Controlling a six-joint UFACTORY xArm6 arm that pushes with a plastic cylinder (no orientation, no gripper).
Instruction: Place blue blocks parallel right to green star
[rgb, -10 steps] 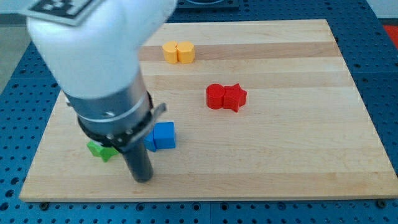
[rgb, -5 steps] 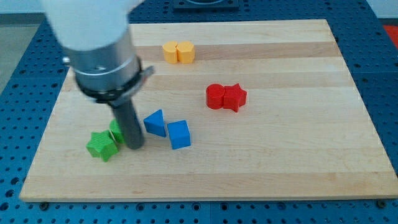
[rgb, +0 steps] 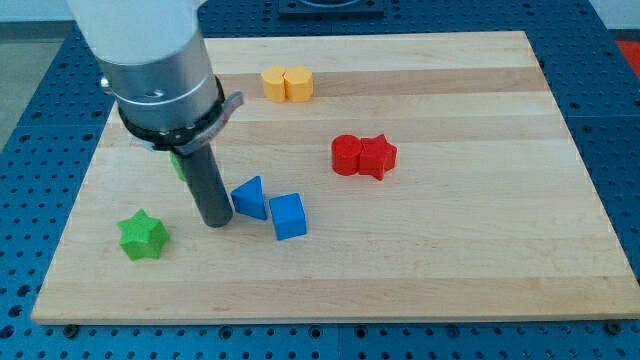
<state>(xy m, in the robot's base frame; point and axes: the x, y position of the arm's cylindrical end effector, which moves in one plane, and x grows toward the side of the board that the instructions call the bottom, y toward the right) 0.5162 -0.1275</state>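
Blue blocks sit near the middle of the desk's lower half: a blue triangle and, just to its right and slightly lower, a blue cube. The two are just beside each other, corners close, though whether they touch is hard to tell. The green star lies well off to the view's left of them and a little lower, alone near the desk's lower left part.

Between the star and the blue pair stands the dark rod, and my tip rests on the wood just left of the blue triangle, very near its left edge; the star is clearly apart from it. A second green block peeks out behind the rod, mostly hidden, so its shape cannot be told. The arm carries no hand, only this rod under a wide grey and white body.

Further up and to the right, a red cylinder and a red star touch side by side. Near the top edge, two yellow blocks stand pressed together. The wooden desk lies on a blue perforated surface.
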